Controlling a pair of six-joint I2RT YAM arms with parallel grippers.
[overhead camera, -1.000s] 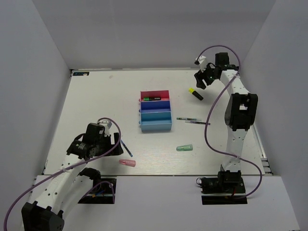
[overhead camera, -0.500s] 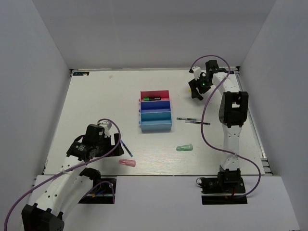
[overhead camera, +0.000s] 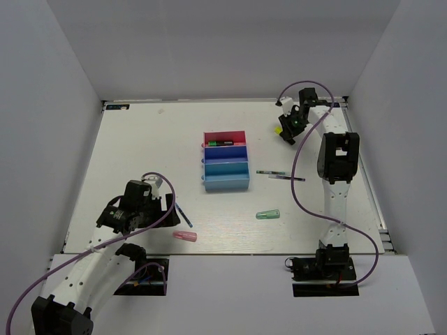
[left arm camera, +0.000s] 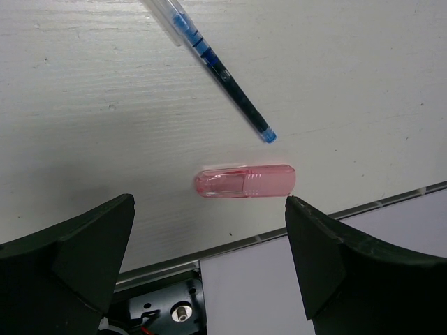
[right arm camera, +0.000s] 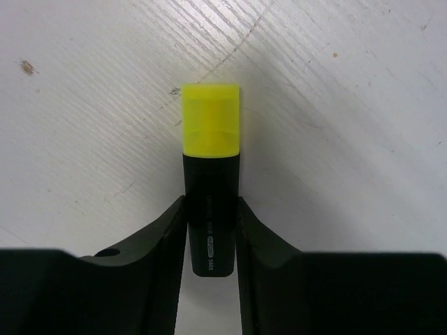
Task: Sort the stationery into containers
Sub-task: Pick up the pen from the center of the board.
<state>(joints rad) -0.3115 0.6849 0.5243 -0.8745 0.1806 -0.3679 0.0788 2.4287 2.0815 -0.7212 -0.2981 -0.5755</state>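
Though yellow cap (right arm camera: 210, 118) free, highlighter (right arm camera: 209, 183) (barrel) between right end effector (right arm camera: 209, 206) fingers (right arm camera: 162, 234)

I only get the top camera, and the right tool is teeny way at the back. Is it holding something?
Observer: Yes. The right wrist view shows the right tool with its two fingers pressed against both sides of a yellow-capped highlighter, on its black body.
Operator: Ooh! And is the left tool pinching anything?
Observer: No. In the left wrist view the left tool is wide open, and the pink capsule lies untouched, framed between its fingers.
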